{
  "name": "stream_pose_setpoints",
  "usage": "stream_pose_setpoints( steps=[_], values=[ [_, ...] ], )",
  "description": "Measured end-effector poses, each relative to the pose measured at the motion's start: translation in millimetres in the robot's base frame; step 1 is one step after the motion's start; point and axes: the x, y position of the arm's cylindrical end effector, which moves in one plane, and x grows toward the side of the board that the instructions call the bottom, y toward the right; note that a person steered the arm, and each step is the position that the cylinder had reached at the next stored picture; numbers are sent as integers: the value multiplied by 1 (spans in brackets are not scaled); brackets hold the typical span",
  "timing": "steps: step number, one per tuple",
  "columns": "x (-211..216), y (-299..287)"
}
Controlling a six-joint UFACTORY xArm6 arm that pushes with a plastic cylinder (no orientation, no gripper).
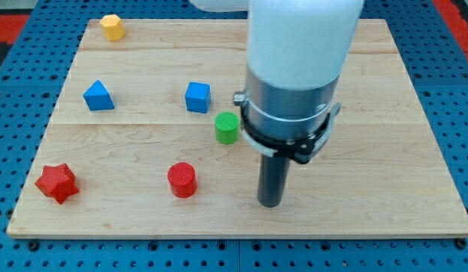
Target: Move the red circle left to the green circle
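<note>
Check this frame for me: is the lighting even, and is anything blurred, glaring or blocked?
Camera view: lighting is soft and even, with only short, faint shadows under the red circle and green circle. Blocks and my tip look sharp. The pale arm housing near the lens is bright, featureless, and hides the board behind it.

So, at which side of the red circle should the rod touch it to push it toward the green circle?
Touch the red circle low on its lower-left wall and push up and right toward the green circle. It is an upright cylinder, so aim through its centre. My tip now stands right of it, apart.
</note>
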Motion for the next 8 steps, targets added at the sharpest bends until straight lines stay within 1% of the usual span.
stream_pose_setpoints(
  steps=[1,2,3,4,5,6,7,8],
  values=[
    [-3,-31],
    [-30,-104],
    [-59,-126],
    [-25,-125],
    [1,-144],
    [-6,-201],
    [-32,-194],
    [-52,-171]
  ],
)
